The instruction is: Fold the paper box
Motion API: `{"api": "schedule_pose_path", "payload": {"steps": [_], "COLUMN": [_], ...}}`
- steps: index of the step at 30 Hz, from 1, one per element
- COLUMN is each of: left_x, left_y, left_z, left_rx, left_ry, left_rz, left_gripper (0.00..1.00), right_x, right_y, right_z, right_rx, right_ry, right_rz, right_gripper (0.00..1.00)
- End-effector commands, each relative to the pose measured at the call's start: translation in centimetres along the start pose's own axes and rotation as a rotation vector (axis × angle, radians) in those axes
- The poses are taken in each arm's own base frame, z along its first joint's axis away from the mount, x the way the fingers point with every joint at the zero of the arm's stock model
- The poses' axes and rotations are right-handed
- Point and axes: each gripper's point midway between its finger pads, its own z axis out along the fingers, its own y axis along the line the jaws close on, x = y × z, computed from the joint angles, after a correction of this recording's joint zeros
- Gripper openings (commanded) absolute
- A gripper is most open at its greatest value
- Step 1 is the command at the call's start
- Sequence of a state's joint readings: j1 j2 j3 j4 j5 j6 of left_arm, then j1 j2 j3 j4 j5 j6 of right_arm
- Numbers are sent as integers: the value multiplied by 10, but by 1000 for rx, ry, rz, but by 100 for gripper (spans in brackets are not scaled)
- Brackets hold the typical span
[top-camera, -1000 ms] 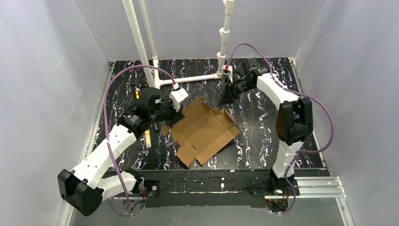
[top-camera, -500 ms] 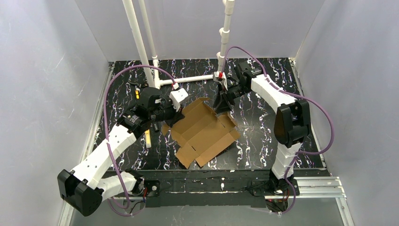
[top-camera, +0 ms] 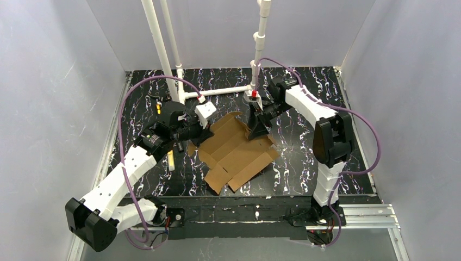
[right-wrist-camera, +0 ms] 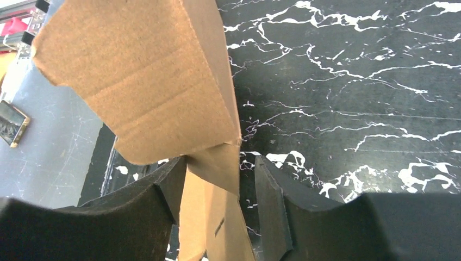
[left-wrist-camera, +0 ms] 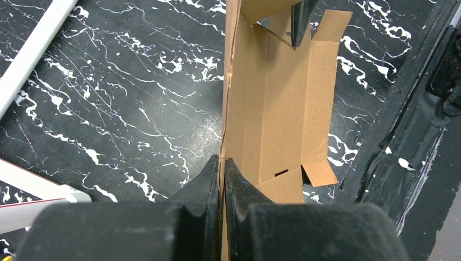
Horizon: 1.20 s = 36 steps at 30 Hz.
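Note:
The paper box (top-camera: 236,151) is a brown die-cut cardboard sheet lying mostly open at mid-table, with some flaps raised. My left gripper (top-camera: 197,134) is shut on the box's left edge, which stands upright between the pinched fingers (left-wrist-camera: 209,179). The panel (left-wrist-camera: 282,109) stretches away from them. My right gripper (top-camera: 257,130) is at the box's back right corner, open. Its two fingers (right-wrist-camera: 269,190) straddle a raised flap (right-wrist-camera: 147,81). The flap sits against the left finger, and a gap shows on the right side. One right fingertip (left-wrist-camera: 300,22) shows in the left wrist view.
A small pale tan stick (top-camera: 170,159) lies on the black marbled table (top-camera: 304,163), left of the box. White pipes (top-camera: 217,91) stand and lie along the back. Grey walls close in on both sides. The table's front edge (top-camera: 244,197) runs just below the box.
My right gripper has come from the back of the table forward and left to the box, and its jaws have widened around the back right flap. The left gripper has kept its pinch.

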<state>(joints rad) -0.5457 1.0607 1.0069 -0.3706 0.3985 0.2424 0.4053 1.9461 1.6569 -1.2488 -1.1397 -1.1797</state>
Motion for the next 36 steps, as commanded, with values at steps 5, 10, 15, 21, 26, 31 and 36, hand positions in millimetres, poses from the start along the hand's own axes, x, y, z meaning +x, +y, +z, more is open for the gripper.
{"api": "schedule_pose_path", "payload": {"steps": [5, 10, 15, 21, 26, 31, 36], "left_x": [-20, -20, -6, 5, 3, -3, -10], "left_y": [-8, -9, -1, 4, 5, 4, 2], "left_z": [-4, -2, -1, -2, -3, -5, -8], "left_rx": [36, 44, 0, -28, -30, -20, -6], "left_ry": [-83, -88, -43, -8, -6, -11, -28], "left_rz": [11, 7, 22, 49, 64, 81, 93], "left_gripper": [0, 0, 0, 0, 0, 0, 0], "right_x": [-12, -13, -23, -29, -43, -47, -40], "right_y": [-1, -1, 14, 14, 5, -16, -58], "right_z": [10, 12, 3, -21, -50, -61, -61], "right_rx": [-41, -53, -64, 18, 99, 154, 276], "right_ry": [-40, -45, -27, 12, -27, -45, -39], "right_rz": [8, 17, -39, -92, -84, -18, 78], "right_gripper": [49, 42, 74, 83, 80, 58, 37]}}
